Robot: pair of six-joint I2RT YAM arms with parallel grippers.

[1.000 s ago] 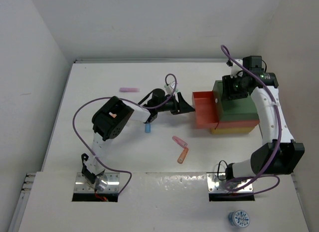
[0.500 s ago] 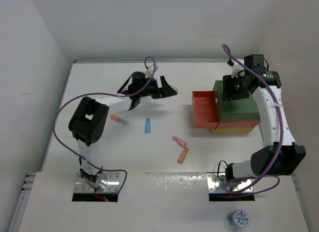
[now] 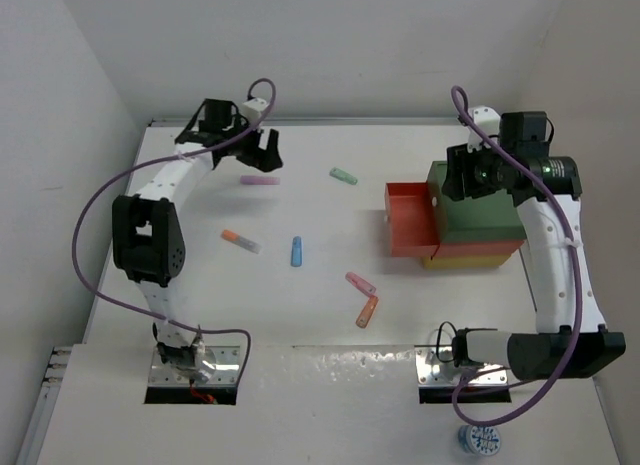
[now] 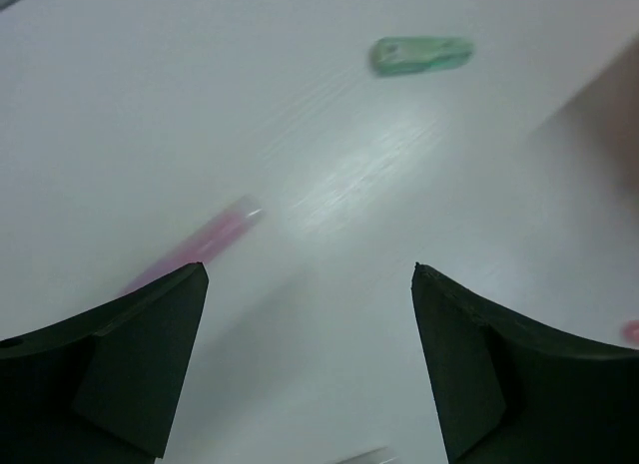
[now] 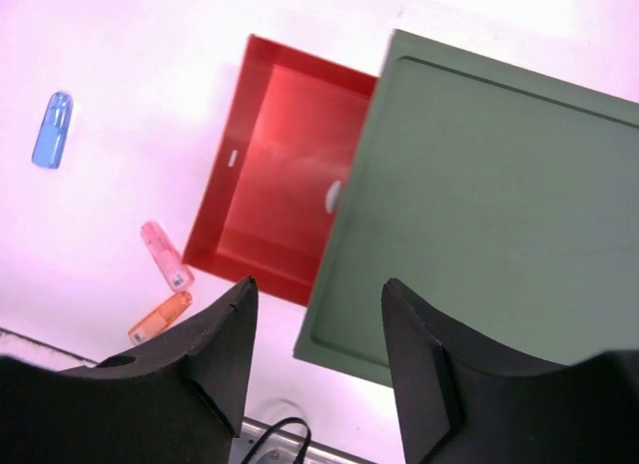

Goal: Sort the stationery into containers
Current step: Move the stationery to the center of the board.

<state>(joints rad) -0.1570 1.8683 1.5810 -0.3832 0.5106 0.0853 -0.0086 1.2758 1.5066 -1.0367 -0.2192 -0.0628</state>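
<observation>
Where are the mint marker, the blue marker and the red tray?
mint marker (image 4: 421,55), left wrist view, middle of its body.
blue marker (image 3: 297,250), top external view, middle of its body.
red tray (image 5: 270,175), right wrist view, bare part of its floor.

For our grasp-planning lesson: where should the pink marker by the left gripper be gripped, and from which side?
Grip the pink marker at mid-length, across its narrow width, coming straight down from above. It lies flat on the table, long axis left-right in the top view, with bare surface along both long sides, leaving room for the jaws. The open left gripper is nearest.
</observation>
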